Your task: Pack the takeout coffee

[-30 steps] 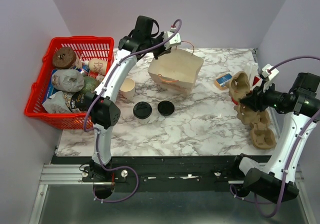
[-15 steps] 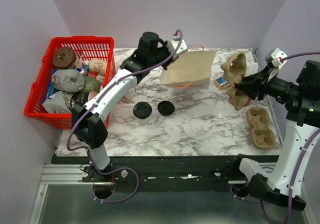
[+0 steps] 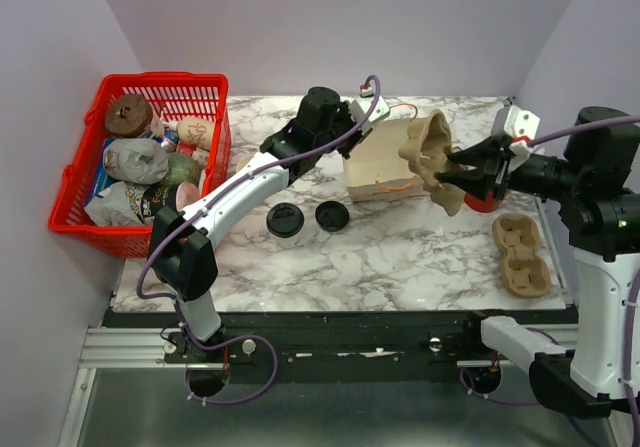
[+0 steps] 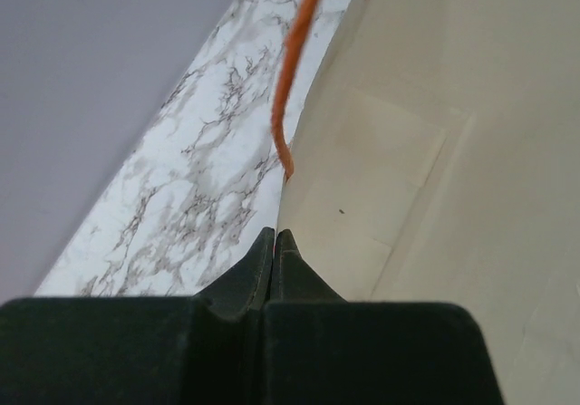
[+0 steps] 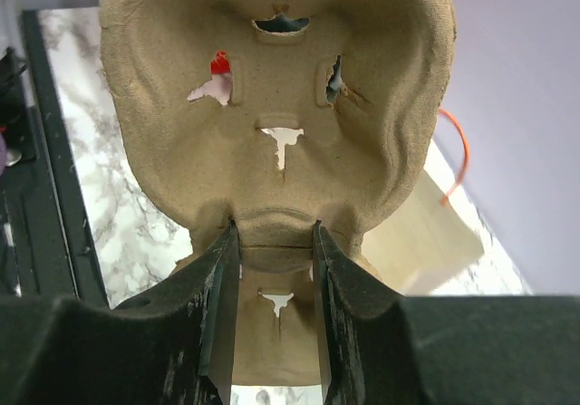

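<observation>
The takeout coffee (image 3: 284,220), a small cup under a round black lid, stands on the marble table (image 3: 400,257) left of centre, away from both grippers. My left gripper (image 3: 365,122) (image 4: 275,237) is shut on the top edge of the cream paper bag (image 3: 380,162) (image 4: 435,151), by its orange handle (image 4: 294,70), and holds the bag upright. My right gripper (image 3: 455,167) (image 5: 272,233) is shut on the middle rib of a brown pulp cup carrier (image 3: 428,152) (image 5: 272,88), held in the air right beside the bag.
A loose flat black lid (image 3: 332,214) lies just right of the coffee. A second cup carrier (image 3: 522,254) lies at the table's right edge. A red basket (image 3: 195,87) full of groceries stands at the left.
The left arm has swung the bag rightward toward the table's centre. The right arm has lifted the carrier off the right side and carried it left, up to the bag.
</observation>
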Motion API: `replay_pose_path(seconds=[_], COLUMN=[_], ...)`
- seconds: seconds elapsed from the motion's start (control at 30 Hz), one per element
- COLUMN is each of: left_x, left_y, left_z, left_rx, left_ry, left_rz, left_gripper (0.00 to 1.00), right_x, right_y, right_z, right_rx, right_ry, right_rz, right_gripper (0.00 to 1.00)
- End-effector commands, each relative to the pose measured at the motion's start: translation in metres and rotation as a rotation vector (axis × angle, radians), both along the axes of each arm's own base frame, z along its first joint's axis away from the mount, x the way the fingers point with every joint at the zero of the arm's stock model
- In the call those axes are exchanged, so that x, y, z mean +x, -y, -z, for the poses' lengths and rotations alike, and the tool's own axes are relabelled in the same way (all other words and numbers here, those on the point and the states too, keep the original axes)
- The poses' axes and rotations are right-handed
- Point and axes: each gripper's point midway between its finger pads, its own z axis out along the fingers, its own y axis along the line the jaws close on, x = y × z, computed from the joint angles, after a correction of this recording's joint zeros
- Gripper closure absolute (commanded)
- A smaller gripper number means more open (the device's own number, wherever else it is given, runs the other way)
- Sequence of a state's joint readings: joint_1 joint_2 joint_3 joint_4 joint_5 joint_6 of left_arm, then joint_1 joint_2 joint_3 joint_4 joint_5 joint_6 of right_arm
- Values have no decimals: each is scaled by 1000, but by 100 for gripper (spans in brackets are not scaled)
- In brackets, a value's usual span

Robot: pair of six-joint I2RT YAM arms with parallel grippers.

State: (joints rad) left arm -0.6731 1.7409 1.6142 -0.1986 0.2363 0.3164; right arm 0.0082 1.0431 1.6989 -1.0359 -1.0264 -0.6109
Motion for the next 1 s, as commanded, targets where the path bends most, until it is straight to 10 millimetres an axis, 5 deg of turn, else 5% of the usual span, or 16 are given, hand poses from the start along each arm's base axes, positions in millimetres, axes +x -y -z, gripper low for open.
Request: replay_pose_path(seconds=[0.0,0.23,0.5,0.97], left_x=[-10,-23,-26,-36], left_y=[-1,-2,-5,-3], left_z=[-22,-18,-19,-25], left_rx=[-65,-65,-59,-89], left_ry=[3,-13,-5,-38], left_rz=[-23,18,24,59], left_gripper=[100,100,100,100], right_x=[15,24,37,48], right_y=[-16,-47,-56,-81], right_z=[1,3,-4,36], right_rx=[-114,-181,-207,-224], right_ry=[158,298,428,445], right_rz=[-53,-191,-231,-335], right_gripper=[99,99,100,100])
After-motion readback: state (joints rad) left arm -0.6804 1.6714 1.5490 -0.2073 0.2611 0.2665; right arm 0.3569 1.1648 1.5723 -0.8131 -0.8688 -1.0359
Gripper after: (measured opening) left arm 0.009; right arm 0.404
